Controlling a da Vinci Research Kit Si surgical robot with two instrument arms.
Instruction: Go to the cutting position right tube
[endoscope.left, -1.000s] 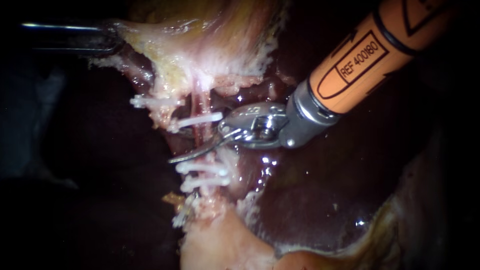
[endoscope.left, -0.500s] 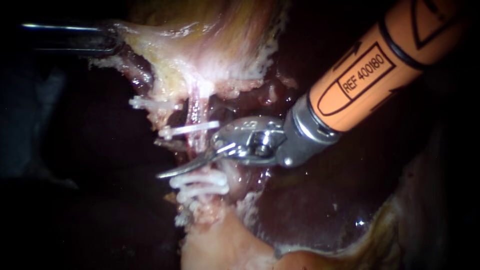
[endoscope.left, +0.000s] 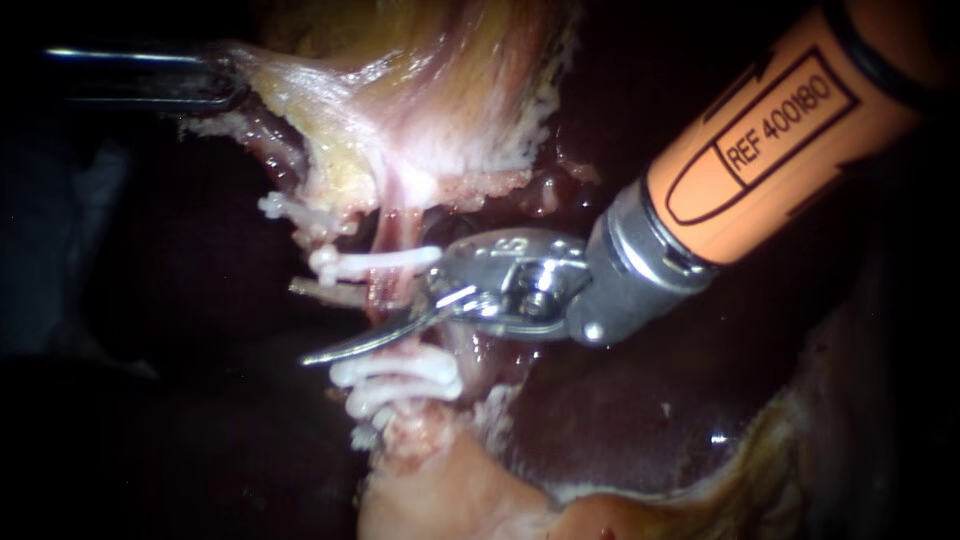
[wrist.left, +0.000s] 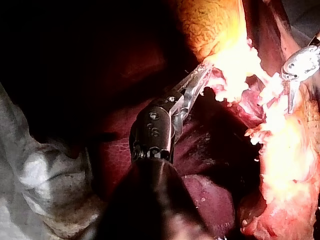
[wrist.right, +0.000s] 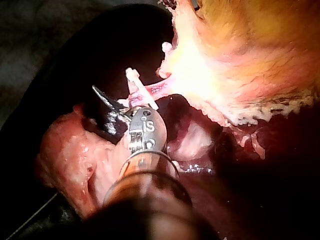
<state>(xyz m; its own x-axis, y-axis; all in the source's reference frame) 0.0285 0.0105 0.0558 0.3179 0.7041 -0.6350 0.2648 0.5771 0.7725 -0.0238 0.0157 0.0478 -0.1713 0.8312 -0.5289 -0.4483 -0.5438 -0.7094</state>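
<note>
Between the white clips (endoscope.left: 380, 262), my right instrument (endoscope.left: 300, 322) has its end effector apart, one blade on each side of the right tube (endoscope.left: 398, 222). Clips crowd just above and below. Farther off, my left instrument (endoscope.left: 225, 85) has its end effector clamped on the gallbladder (endoscope.left: 450, 90).

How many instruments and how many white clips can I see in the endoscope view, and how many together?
Instruments: 2 (left instrument, right instrument)
White clips: 4 clearly seen
Total: 6
</note>
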